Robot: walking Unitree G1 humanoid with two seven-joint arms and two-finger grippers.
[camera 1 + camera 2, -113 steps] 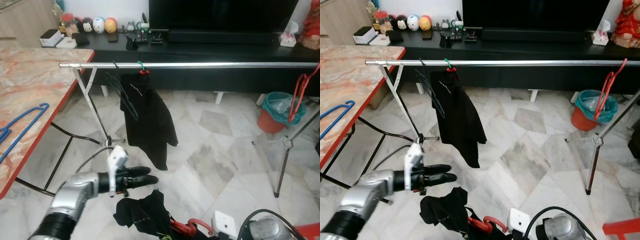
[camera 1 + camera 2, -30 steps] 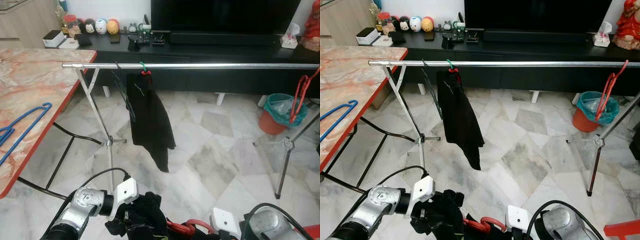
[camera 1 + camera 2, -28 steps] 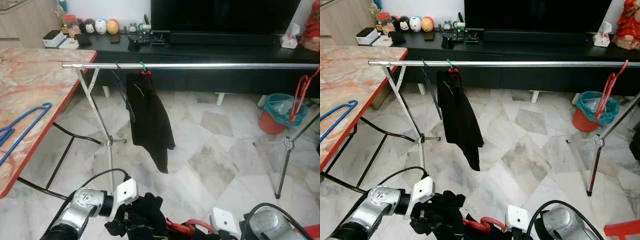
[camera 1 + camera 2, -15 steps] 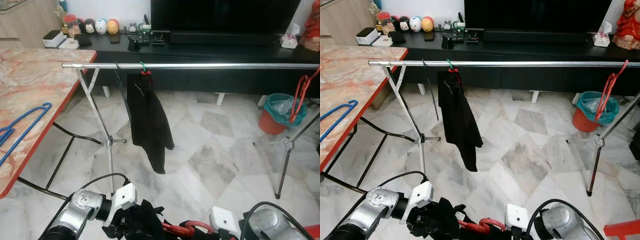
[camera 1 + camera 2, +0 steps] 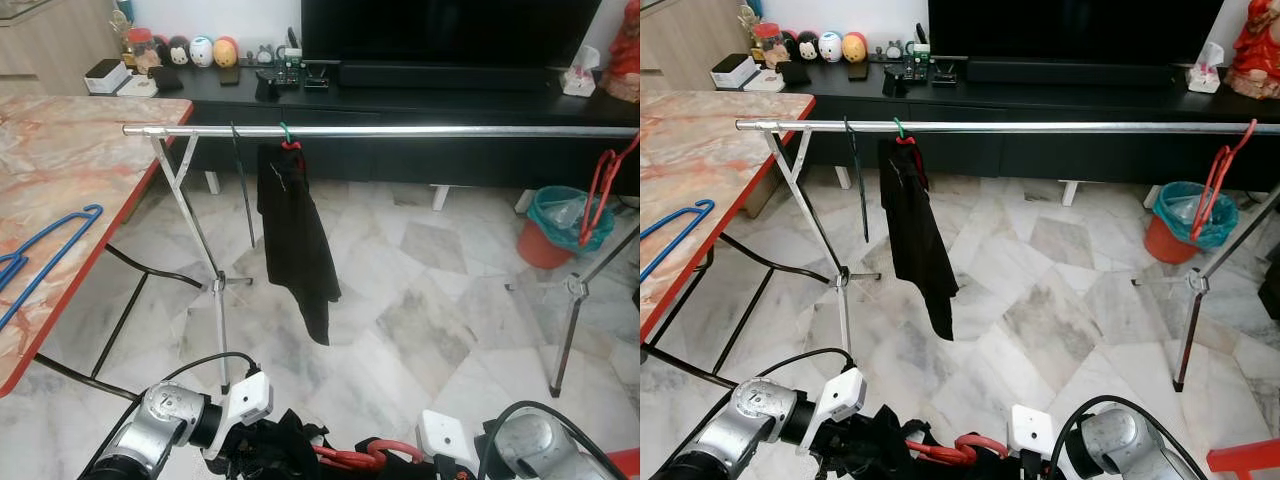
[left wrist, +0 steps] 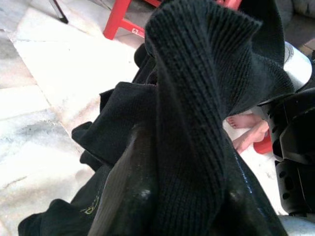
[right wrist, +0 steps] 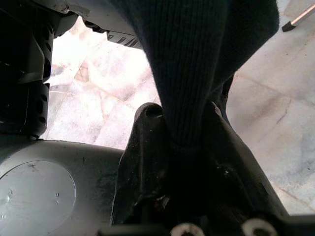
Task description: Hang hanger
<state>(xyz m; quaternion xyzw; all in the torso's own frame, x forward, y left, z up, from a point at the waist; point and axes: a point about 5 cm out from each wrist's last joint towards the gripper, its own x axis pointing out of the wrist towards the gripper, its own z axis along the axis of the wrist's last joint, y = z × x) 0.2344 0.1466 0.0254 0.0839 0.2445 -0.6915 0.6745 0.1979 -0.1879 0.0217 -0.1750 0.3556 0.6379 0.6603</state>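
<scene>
Landmark: metal rail [image 5: 400,131], horizontal, on crossed legs, running across the room in front of a black TV unit [image 5: 420,90]. Left gripper [image 6: 184,196], low and near side of rail: jaws clenched on black knit garment [image 6: 192,98], fabric pinched between both fingers [image 6: 133,196] per left wrist view. Right gripper [image 7: 184,162], also low and near side of rail, beside the left one: jaws clenched on the same knit fabric, which rises from between its fingers [image 7: 147,157]. Red hanger [image 5: 355,458] sits between the two arms at bottom of head view, well below rail, hook end curled above the dark cloth; its lower part is buried in the garment, so contact w/ either gripper cannot be told. On rail, toward its left end: black garment [image 5: 295,235] hanging from a green-hooked hanger [image 5: 286,132], hem free of the floor. Just left of it a thin dark hanger [image 5: 240,180] hangs edge-on. At rail's right end a second red hanger [image 5: 600,185] hangs. Orange bin [image 5: 555,222] w/ green liner stands on marble floor [image 5: 430,320] beyond rail, right side. Left of rail: marble-top counter [image 5: 60,190] w/ red edge, carrying a blue hanger [image 5: 45,260]. Figurines [image 5: 200,50] on TV unit behind rail's left end.
</scene>
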